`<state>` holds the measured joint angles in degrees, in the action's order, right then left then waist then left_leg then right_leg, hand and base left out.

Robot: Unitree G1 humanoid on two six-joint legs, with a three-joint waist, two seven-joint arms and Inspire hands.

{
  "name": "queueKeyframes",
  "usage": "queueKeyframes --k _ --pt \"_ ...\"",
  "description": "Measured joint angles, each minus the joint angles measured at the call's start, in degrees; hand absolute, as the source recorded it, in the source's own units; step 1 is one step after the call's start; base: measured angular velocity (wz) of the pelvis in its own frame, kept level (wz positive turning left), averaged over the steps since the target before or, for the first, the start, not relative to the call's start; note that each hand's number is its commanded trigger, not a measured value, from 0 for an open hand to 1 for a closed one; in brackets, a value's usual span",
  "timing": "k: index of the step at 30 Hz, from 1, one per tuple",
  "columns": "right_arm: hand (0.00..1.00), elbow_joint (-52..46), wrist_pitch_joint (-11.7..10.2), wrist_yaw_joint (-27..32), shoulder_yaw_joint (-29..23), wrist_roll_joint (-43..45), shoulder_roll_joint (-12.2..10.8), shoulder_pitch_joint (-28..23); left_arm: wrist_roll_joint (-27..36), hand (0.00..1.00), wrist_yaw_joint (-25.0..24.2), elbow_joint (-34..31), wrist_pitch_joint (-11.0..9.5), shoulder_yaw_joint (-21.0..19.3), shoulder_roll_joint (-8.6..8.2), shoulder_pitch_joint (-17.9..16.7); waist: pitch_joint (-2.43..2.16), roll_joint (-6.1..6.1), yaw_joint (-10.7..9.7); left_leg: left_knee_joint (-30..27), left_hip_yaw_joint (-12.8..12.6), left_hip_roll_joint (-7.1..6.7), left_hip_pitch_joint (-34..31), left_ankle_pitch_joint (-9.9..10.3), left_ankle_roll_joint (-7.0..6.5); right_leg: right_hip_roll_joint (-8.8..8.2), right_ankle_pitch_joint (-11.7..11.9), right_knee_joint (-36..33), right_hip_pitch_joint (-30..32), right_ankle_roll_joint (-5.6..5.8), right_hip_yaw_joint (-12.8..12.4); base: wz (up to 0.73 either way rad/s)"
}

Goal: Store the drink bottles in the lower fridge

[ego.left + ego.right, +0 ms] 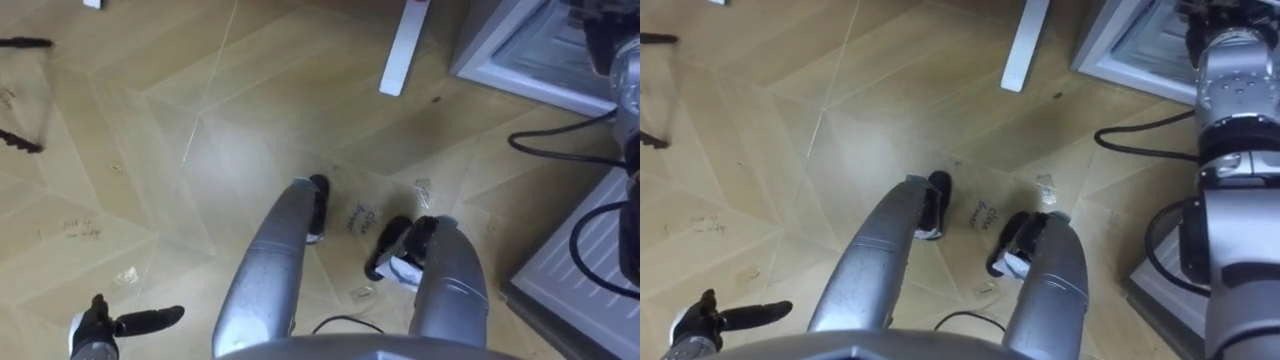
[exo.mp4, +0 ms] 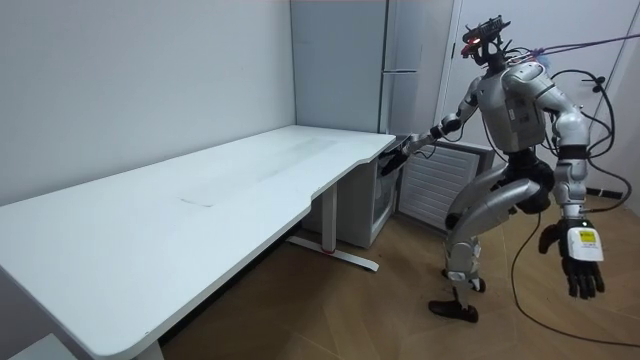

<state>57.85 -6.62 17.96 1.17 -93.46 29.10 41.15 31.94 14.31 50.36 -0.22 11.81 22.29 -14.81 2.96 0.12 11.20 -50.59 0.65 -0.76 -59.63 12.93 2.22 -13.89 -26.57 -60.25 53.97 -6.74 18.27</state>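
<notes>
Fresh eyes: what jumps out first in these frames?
The robot, knees bent on the wood floor, stretches its right hand toward the tall grey fridge at the far end of the long white desk. Its left hand hangs open by its side.

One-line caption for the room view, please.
Robot beside the white desk, right hand stretched toward the fridge, left hand hanging open at its side.

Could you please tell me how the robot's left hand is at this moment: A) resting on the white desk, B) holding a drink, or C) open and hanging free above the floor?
C: the left hand hangs with straight fingers above the wooden floor, holding nothing.
</notes>
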Motion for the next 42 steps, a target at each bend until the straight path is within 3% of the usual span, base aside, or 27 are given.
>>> queueKeyframes --k 15,21,26,29,33,37,40,42 --pt "0.00 0.1 -0.8 -8.9 -0.2 1.3 0.2 -5.3 0.0 0.00 -0.1 -2.2 0.0 0.3 0.07 -0.7 -0.10 0.61 0.2 1.0 1.1 0.09 -0.1 -0.7 0.56 0.12 0.4 1.3 -1.1 -0.77 2.0 0.04" --pt "0.00 4.5 0.9 -13.2 0.0 2.8 0.2 -6.5 0.0 0.00 -1.7 -1.9 0.5 2.3 0.24 -0.9 -0.13 0.65 0.2 1.3 1.0 0.04 2.4 -0.5 0.01 0.24 0.1 2.2 -4.0 -0.01 2.2 0.04" --pt "0.00 4.6 3.0 -15.9 0.8 8.5 0.0 -11.2 0.1 0.00 -3.8 -1.6 0.6 2.2 0.31 -1.1 -0.11 0.39 0.0 2.0 1.1 0.27 5.3 0.2 -0.04 0.96 0.1 4.1 -7.2 0.56 2.3 -0.03" --pt "0.00 4.7 3.1 -16.0 2.2 11.5 -0.2 -13.5 0.0 0.00 -3.9 -0.6 0.6 2.2 0.30 -0.6 -0.13 0.07 -0.4 3.2 1.1 0.37 7.5 0.3 -0.13 1.39 0.4 5.7 -9.5 0.99 2.3 -0.02" --pt "0.00 4.6 2.9 -16.3 2.6 20.0 -1.5 -17.7 -1.3 0.00 -4.9 4.2 0.1 1.3 -0.48 2.0 -0.15 0.02 -1.3 6.1 1.1 1.28 12.9 0.4 -0.28 3.13 1.6 10.7 -15.5 1.95 2.8 -0.04" --pt "0.00 2.0 2.9 -15.3 2.6 33.1 -5.2 -24.5 -1.5 0.00 -4.8 7.4 -0.1 -0.6 -2.10 4.0 -0.73 -0.09 -2.8 9.9 0.7 2.21 19.0 0.5 -0.43 5.27 3.6 16.9 -22.1 2.91 2.6 -0.13" --pt "0.00 2.0 2.7 -15.1 4.3 41.0 -7.4 -27.7 -1.2 0.00 -4.5 9.0 -1.0 -0.5 -3.95 5.9 -1.11 0.09 -4.2 14.3 -0.3 2.28 24.4 -0.2 -0.79 5.84 5.4 21.8 -27.0 3.55 2.2 -0.16" --pt "0.00 2.0 2.4 -15.0 5.5 45.5 -8.9 -31.3 -1.2 0.00 -4.6 10.6 -1.9 -0.4 -4.94 6.5 -1.62 -0.27 -4.7 18.0 -1.3 2.00 28.8 -0.9 -1.12 6.05 6.4 25.0 -30.7 4.29 1.4 -0.14"
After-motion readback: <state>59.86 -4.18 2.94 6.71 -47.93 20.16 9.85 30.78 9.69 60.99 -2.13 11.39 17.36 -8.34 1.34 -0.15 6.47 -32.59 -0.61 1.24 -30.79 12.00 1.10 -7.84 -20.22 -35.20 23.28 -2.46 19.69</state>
